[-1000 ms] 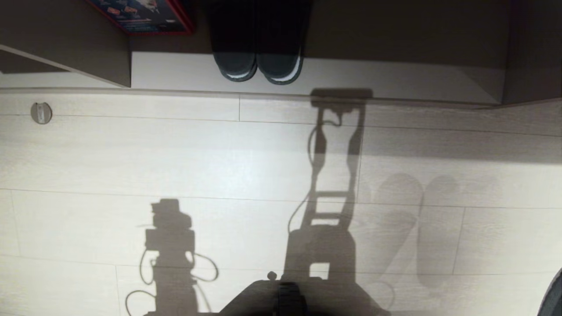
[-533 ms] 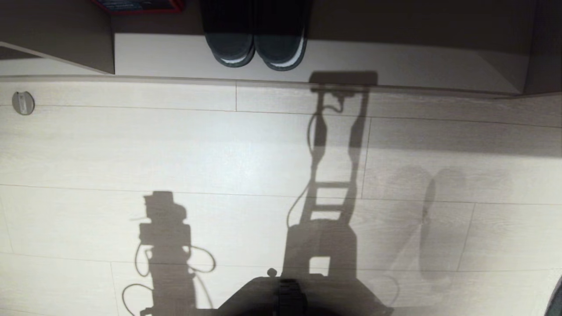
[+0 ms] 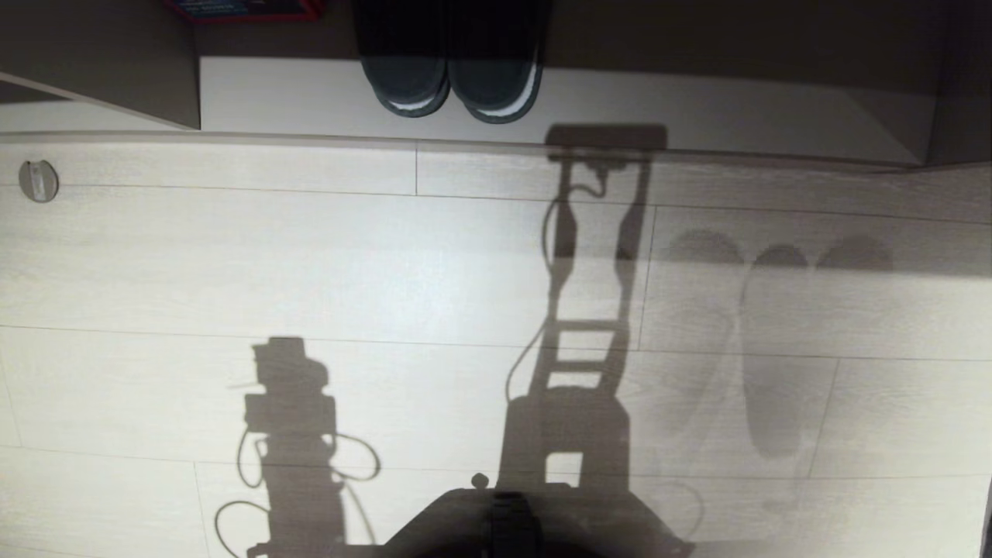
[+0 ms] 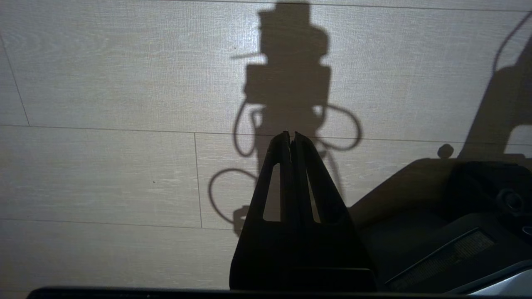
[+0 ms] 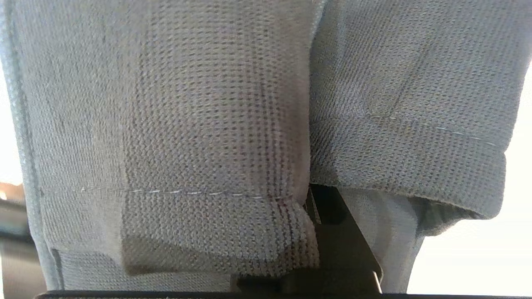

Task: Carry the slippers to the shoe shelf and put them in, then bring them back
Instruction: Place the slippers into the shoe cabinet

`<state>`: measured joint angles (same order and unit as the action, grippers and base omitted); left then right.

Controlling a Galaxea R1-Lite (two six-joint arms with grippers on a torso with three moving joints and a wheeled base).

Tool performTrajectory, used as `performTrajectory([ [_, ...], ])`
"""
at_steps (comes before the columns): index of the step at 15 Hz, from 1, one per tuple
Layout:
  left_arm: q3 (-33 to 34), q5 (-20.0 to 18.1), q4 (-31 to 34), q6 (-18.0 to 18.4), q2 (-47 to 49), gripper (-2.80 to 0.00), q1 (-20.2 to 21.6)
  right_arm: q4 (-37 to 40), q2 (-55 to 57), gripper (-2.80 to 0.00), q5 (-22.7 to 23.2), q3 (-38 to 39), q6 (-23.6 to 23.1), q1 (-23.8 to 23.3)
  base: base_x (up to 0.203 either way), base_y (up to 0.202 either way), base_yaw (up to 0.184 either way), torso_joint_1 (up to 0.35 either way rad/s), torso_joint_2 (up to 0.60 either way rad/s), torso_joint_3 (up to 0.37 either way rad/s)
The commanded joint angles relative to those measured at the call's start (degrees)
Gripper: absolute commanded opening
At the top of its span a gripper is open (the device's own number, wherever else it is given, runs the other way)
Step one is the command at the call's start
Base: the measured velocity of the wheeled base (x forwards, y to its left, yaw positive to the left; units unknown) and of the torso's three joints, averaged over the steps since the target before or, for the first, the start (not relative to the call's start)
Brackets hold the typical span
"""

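Clamped right gripper [image 5: 328, 232] has both slippers [image 5: 199, 124] pinched together by their inner edges, the grey-blue knit filling almost the whole right wrist view, with one dark finger showing in the gap between the two uppers. Neither the right arm nor the pair itself appears in the head view; only long slipper-shaped shadows lie on the pale plank floor [image 3: 232, 256] toward the robot's right, which suggests the pair hangs off the ground there. Ahead, at the top of the head view, the shoe shelf [image 3: 310, 97] stands with its light bottom board open to the front and a divider panel at its left. A darker pair with white sole edges [image 3: 453, 81] already sits in that compartment, toes pointing out, and a red-edged box [image 3: 248, 9] lies further left. To the right of that dark pair the board looks free. Left gripper [image 4: 291, 139] hangs over the floor with its fingers pressed together, holding nothing. As a judgement, the pickup is done and the carry is near its end, with the shelf close in front. What remains is to reach in, set the slippers down in the compartment, let go, then take them up again and bring them back.
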<state>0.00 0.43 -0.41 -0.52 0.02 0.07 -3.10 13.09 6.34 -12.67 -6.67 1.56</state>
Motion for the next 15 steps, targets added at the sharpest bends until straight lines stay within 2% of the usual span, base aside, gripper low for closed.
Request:
performTrajectory([
  [1,0.0,0.0,0.0,0.0,0.0,-2.80,0.0,-3.1,7.1,-2.80,0.2,-1.0,-0.1,0.8,0.000,0.000,0.000,0.000,0.00,0.000],
  [5,0.0,0.0,0.0,0.1,0.0,-2.80,0.0,-19.0,34.7,-2.80,0.5,-6.5,-1.2,1.9,0.000,0.000,0.000,0.000,0.00,0.000],
  [8,0.0,0.0,-0.1,0.2,0.0,-2.80,0.0,-29.7,48.7,-2.80,0.6,-14.4,-2.4,2.4,0.000,0.000,0.000,0.000,0.00,0.000],
  [15,0.0,0.0,-0.1,0.2,0.0,-2.80,0.0,-44.5,61.1,-2.80,0.5,-23.6,-4.2,2.6,0.000,0.000,0.000,0.000,0.00,0.000],
])
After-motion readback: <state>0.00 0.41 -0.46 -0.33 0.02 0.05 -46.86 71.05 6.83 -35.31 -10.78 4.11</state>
